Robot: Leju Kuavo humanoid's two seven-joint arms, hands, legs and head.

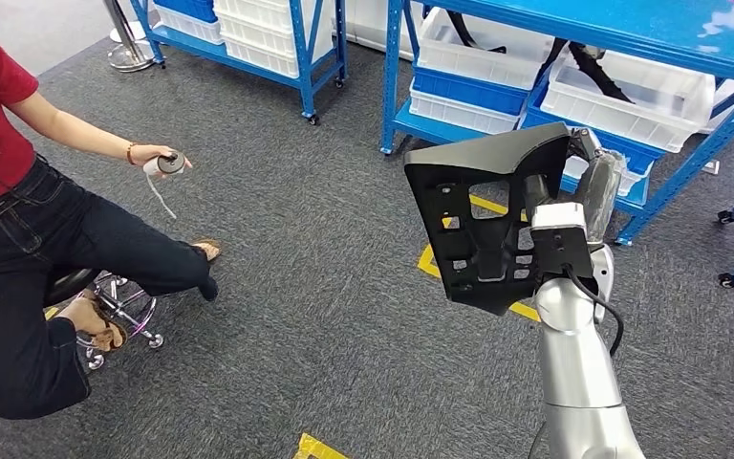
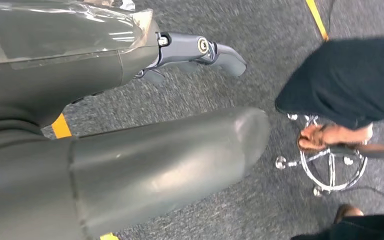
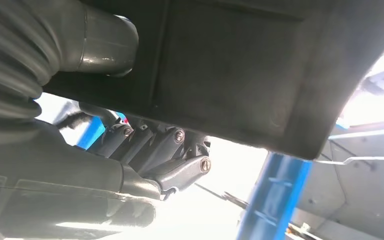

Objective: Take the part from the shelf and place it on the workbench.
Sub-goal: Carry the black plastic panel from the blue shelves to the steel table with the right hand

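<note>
Black part [image 1: 483, 225]: gripped upright by right hand [image 1: 588, 182], clear of shelf [image 1: 573, 57] for carrying. Left hand [image 2: 130, 125]: empty, fingers apart.

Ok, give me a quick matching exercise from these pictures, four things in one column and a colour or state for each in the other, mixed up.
Things:
1. black part
2. left hand
3. person
4. shelf frame

States:
A. blue
B. seated on a stool, holding a small controller
C. held up by the right hand
D. holds nothing, above the carpet

Pairs: 1-C, 2-D, 3-B, 4-A
</note>
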